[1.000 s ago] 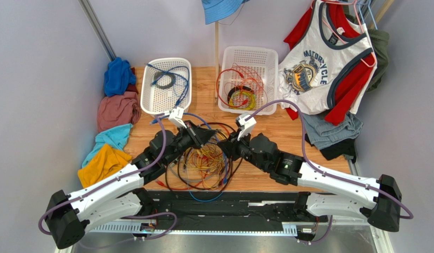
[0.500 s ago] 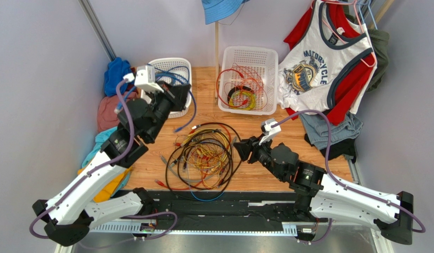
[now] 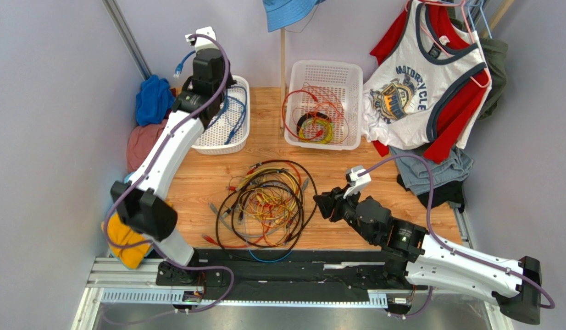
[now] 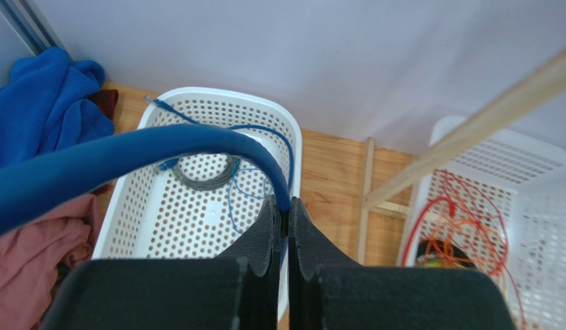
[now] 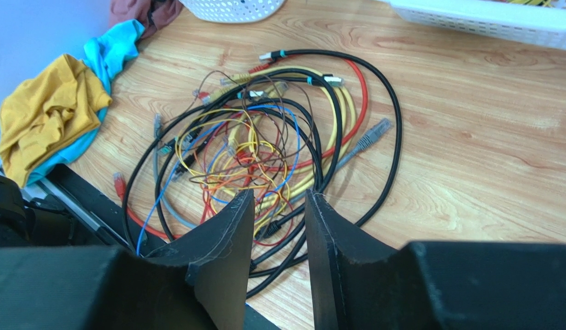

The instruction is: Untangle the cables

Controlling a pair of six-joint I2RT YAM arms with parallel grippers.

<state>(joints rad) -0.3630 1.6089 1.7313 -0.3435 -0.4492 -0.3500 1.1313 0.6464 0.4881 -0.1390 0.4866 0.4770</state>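
The cables (image 3: 265, 203) lie in a tangled heap of black, yellow, red, orange and blue loops on the wooden table; the right wrist view shows the heap (image 5: 265, 137) too. My left gripper (image 3: 213, 93) is raised over the left white basket (image 3: 241, 135). It is shut (image 4: 284, 206) on a blue cable (image 4: 162, 144), which arches up out of the jaws and trails into the basket. My right gripper (image 3: 322, 203) hovers just right of the heap. Its jaws (image 5: 279, 199) are open with nothing between them, above the near black loops.
The left basket (image 4: 217, 96) holds a small grey coil and thin blue wire. The right basket (image 3: 325, 144) holds orange, red and yellow wires. Piles of cloth (image 3: 151, 144) line the left edge. A T-shirt (image 3: 417, 82) hangs at the right, and a wooden pole (image 3: 282, 75) stands between the baskets.
My left arm swung up and back from the heap to above the left basket, carrying the blue cable. My right gripper backed off to the right and opened.
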